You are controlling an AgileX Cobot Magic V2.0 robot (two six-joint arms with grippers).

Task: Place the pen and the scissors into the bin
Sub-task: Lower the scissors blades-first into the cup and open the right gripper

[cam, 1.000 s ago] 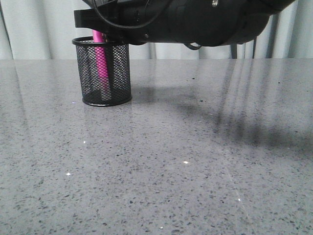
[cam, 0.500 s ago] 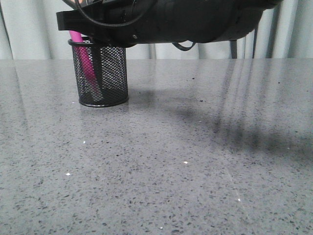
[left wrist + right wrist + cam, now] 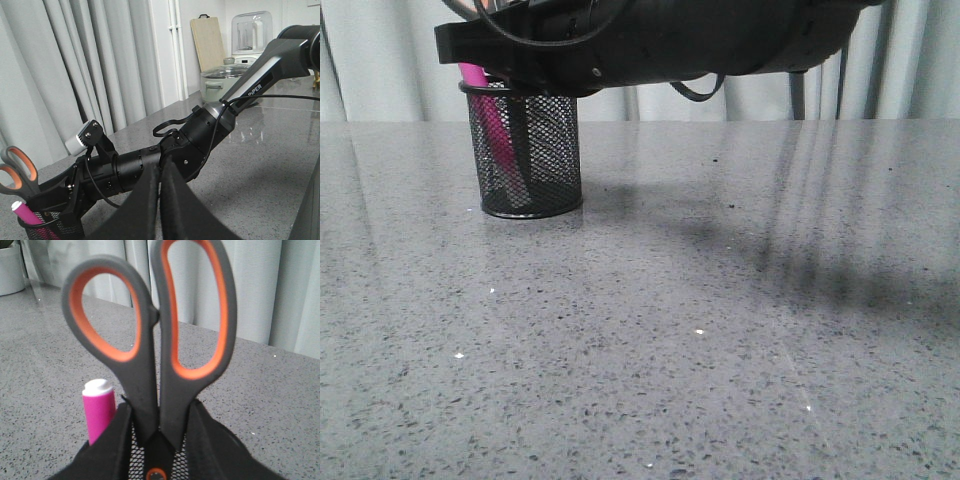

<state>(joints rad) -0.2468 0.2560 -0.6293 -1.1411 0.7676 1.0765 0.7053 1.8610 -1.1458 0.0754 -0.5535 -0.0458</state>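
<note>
Your right fingers (image 3: pixel 156 440) are clamped on the scissors (image 3: pixel 152 335), one dark pad on each side of the shanks just below the grey, orange-lined loops. The scissors stand upright, loops up, with the orange pivot sitting between the pads and the blades pointing down into the bin (image 3: pixel 525 150). From the right wrist view you can see mesh right under the pivot, so the blades are inside the rim; how deep they reach you cannot tell.

The pen (image 3: pixel 99 407) is in the bin just beside the scissors, its white tip poking above the rim. In the front view the pen (image 3: pixel 492 125) leans toward the left inside the mesh.

The bin stands upright on the desk (image 3: pixel 650 330), at the far left, with your right arm (image 3: pixel 700 40) stretched across above it and covering the rim on one side.

Your left fingers (image 3: pixel 160 200) are pressed together with nothing between them, held well away from the bin. From that wrist view you can make out the scissors' loops (image 3: pixel 17 167) and the pen (image 3: pixel 27 215) sticking out of the bin (image 3: pixel 47 231).
</note>
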